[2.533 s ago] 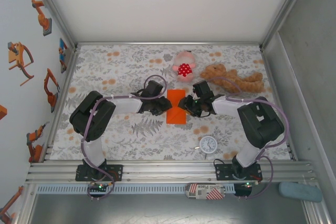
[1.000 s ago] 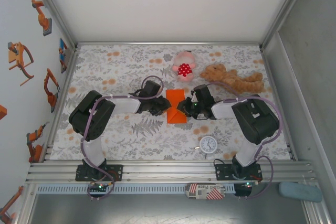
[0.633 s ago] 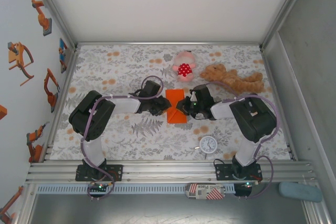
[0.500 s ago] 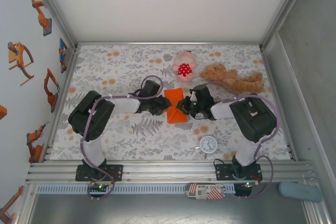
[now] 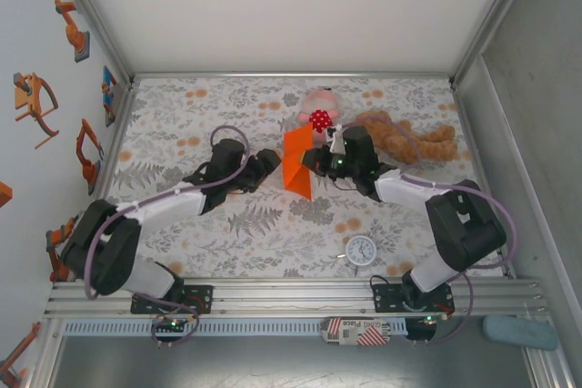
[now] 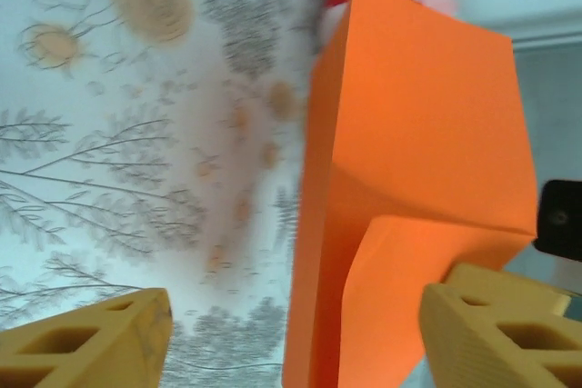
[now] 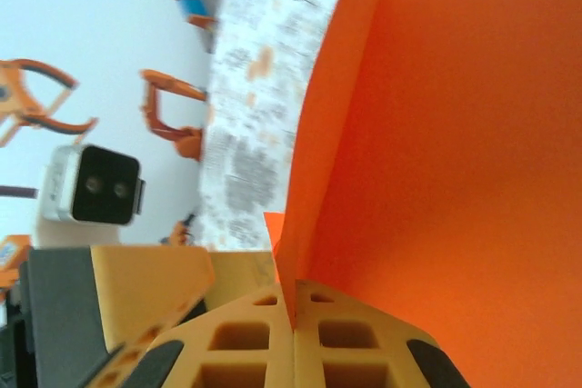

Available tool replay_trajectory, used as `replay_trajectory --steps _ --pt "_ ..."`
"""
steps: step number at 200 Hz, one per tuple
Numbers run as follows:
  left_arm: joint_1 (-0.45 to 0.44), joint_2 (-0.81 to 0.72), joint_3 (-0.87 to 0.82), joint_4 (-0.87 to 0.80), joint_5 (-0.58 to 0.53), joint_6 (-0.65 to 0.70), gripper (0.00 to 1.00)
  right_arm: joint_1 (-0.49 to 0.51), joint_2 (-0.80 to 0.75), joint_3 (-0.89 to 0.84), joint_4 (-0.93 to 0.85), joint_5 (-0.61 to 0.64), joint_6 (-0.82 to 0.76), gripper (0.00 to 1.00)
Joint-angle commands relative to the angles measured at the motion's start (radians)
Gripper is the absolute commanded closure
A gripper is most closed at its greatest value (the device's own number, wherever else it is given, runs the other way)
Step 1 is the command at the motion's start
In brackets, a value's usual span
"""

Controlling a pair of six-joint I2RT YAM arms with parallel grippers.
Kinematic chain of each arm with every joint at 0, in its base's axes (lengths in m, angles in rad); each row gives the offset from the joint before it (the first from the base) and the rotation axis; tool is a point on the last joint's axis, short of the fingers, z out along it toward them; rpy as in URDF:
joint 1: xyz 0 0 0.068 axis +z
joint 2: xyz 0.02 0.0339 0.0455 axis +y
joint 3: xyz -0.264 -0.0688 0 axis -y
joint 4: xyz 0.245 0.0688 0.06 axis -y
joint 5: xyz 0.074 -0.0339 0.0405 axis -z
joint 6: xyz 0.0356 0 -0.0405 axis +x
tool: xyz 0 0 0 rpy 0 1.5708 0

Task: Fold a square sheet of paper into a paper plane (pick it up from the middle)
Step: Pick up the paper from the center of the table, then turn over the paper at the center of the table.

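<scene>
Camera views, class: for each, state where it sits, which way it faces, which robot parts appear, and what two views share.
Top external: above, behind the robot, looking down on the table; left arm, right arm, left end effector, right end effector, orange paper.
Left wrist: on the left wrist, facing along its open fingers at the paper.
Right wrist: on the right wrist, facing along its fingers, shut on the paper.
Shared: both wrist views show the orange paper.

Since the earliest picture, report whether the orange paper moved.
Yes. The orange paper lifted and shifted away from the clock, toward the spotted plush toy.
</scene>
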Motion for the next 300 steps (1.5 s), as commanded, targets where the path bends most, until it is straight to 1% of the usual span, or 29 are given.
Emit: replay_trajectory --steps 1,17,42,74,91,112,124,139,168,191,206,215,238,252,266,282,300 --pt "0.002 -0.093 -0.034 0.180 0.017 0.013 0.17 -0.007 -0.043 0.067 0.016 -0.077 -0.015 1.00" --pt "0.001 -0.114 -0.037 0.258 0.065 -0.002 0.11 -0.007 -0.052 0.098 0.041 -0.107 0.014 1.00" --pt "0.000 -0.104 -0.040 0.375 0.133 -0.025 0.09 -0.008 -0.057 0.125 0.123 -0.152 0.091 1.00" --pt "-0.001 -0.089 -0.033 0.419 0.167 -0.014 0.10 -0.014 -0.067 0.128 0.202 -0.183 0.166 1.00" --pt "-0.002 -0.090 -0.034 0.437 0.172 -0.011 0.15 -0.020 -0.075 0.124 0.205 -0.189 0.173 1.00" --pt "-0.001 -0.091 -0.036 0.456 0.181 -0.008 0.25 -0.024 -0.081 0.119 0.204 -0.192 0.177 1.00" --pt "0.001 -0.090 -0.039 0.467 0.182 -0.008 0.29 -0.027 -0.080 0.117 0.206 -0.192 0.179 1.00" --pt "0.001 -0.090 -0.035 0.459 0.181 -0.006 0.34 -0.029 -0.085 0.114 0.207 -0.193 0.180 1.00" --pt "0.000 -0.088 -0.031 0.443 0.179 -0.001 0.48 -0.033 -0.085 0.112 0.211 -0.199 0.179 0.98" --pt "0.001 -0.089 -0.028 0.432 0.174 0.005 0.63 -0.036 -0.085 0.106 0.210 -0.201 0.180 0.96" --pt "0.003 -0.088 -0.014 0.391 0.168 0.005 0.75 -0.039 -0.088 0.101 0.206 -0.201 0.180 0.92" --pt "0.004 -0.088 -0.004 0.361 0.164 0.009 0.79 -0.043 -0.091 0.099 0.198 -0.200 0.176 0.89" --pt "0.006 -0.097 -0.001 0.330 0.144 0.032 0.86 -0.066 -0.106 0.100 0.084 -0.172 0.101 0.77" --pt "0.010 -0.112 0.004 0.263 0.118 0.062 0.89 -0.087 -0.134 0.104 -0.059 -0.125 0.016 0.71" --pt "0.011 -0.129 0.016 0.182 0.092 0.105 0.90 -0.103 -0.176 0.128 -0.234 -0.046 -0.091 0.62" --pt "0.011 -0.154 0.053 0.014 0.047 0.186 0.90 -0.114 -0.225 0.155 -0.409 0.069 -0.199 0.54" --pt "0.007 -0.175 0.117 -0.207 -0.037 0.291 0.90 -0.131 -0.269 0.173 -0.533 0.181 -0.272 0.50"
